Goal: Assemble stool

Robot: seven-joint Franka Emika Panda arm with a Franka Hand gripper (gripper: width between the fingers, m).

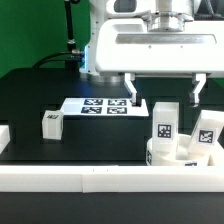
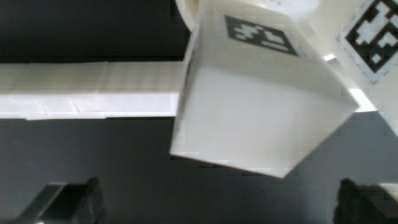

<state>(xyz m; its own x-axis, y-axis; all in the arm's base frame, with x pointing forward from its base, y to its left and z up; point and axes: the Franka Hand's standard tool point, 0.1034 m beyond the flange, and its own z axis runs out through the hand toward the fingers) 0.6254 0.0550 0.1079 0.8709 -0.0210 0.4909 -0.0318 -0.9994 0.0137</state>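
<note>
My gripper [image 1: 165,93] is open wide and empty, hanging just behind an upright white leg [image 1: 165,121] with a square tag. That leg stands on the round white seat disc [image 1: 172,154] at the exterior view's front right. A second tagged leg [image 1: 206,131] stands tilted beside it on the disc. A third leg [image 1: 52,122] lies alone on the black table to the exterior view's left. In the wrist view the near leg [image 2: 267,100] fills the middle, beyond my gripper [image 2: 222,205], whose dark fingertips [image 2: 71,200] stand apart. The second leg [image 2: 370,40] shows at the corner.
The marker board [image 1: 100,104] lies flat behind the gripper. A long white border bar [image 1: 100,181] runs along the front edge and shows in the wrist view [image 2: 89,90]. Another bar end [image 1: 5,137] sits at the exterior view's left.
</note>
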